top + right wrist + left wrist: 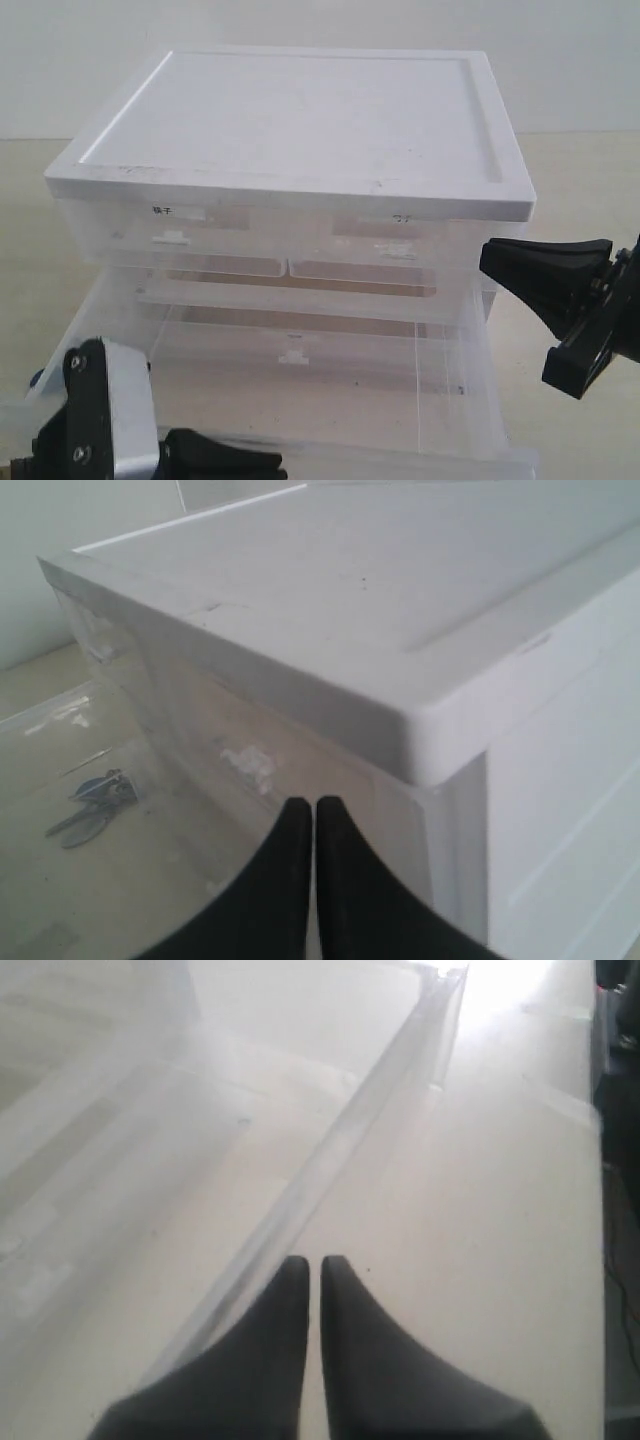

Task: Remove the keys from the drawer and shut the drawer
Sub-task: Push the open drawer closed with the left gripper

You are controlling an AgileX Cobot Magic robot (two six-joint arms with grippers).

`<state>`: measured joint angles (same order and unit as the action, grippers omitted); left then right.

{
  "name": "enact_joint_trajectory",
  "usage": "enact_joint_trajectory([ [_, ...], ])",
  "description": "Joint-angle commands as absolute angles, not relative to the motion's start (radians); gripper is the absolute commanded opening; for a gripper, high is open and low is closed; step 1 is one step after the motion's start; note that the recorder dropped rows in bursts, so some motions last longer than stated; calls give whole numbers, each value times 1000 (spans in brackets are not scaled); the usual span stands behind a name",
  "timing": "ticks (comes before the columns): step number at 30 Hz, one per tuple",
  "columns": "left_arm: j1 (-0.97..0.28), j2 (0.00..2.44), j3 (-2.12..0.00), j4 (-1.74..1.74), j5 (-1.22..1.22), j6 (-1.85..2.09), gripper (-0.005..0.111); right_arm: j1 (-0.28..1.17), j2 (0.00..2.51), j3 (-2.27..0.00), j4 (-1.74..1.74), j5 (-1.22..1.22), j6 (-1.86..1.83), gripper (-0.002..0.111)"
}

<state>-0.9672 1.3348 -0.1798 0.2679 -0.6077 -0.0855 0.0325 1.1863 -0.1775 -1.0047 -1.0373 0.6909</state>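
The keys [92,802], a blue fob with grey metal pieces, lie flat beyond the cabinet's corner in the right wrist view; I cannot tell whether they rest inside the drawer or beside it. The clear drawer [300,380] of the white-topped cabinet [300,110] stands pulled out towards the front. My left gripper [268,462] is shut, low at the drawer's front left; its tips [312,1260] pinch the drawer's clear front wall [330,1150]. Beside the cabinet's right front corner my right gripper [492,258] is shut and empty, fingertips [316,802] below the white lid [400,630].
Two small clear drawers [290,262] under the lid are pushed in. The cabinet stands on a beige table [570,170], with bare table [480,1210] in front of the open drawer. A white wall is behind.
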Motion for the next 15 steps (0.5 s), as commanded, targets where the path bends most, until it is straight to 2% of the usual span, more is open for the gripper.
enact_joint_trajectory([
  [1,-968,1338,-214,143,-657,11,4,31,1187,-182,-1016,-1074,696,0],
  [11,-963,1352,-257,-107,-637,268,4,31,1187,-182,-1039,-1100,696,0],
  [15,-975,1345,-253,-52,-633,230,4,31,1187,-182,-1041,-1100,696,0],
])
